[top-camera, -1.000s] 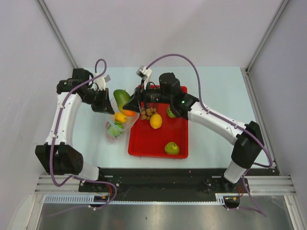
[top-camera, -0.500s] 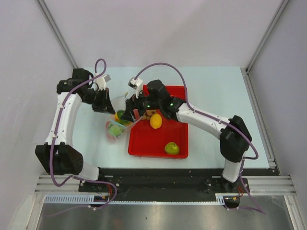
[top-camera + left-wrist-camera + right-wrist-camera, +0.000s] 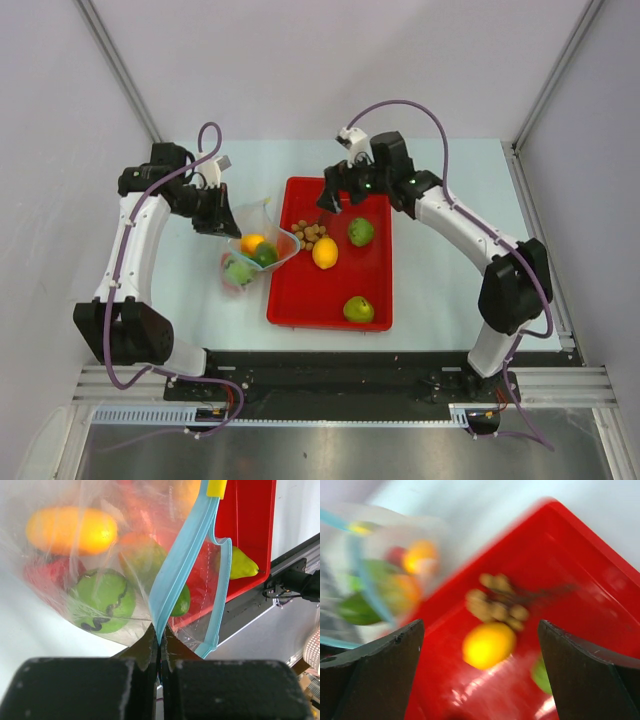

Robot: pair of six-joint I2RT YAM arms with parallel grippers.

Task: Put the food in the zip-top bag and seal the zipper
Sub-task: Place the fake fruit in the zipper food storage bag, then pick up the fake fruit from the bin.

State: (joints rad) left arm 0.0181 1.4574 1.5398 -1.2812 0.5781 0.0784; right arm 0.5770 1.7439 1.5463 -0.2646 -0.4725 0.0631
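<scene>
The zip-top bag (image 3: 250, 262), fruit inside, lies just ahead of the left end effector (image 3: 159, 636), which is clamped on one zipper (image 3: 176, 570) strip, apparently so the mouth gapes toward the red tray (image 3: 300, 305); the strip's long axis runs straight away from the fingers. The right end effector (image 3: 479, 630) is spread wide and empty; lemon (image 3: 488, 645) and nuts (image 3: 497, 607) are seen below it.

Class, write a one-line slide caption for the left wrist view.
Left gripper pinches the zipper of a fruit-filled zip-top bag.
</scene>
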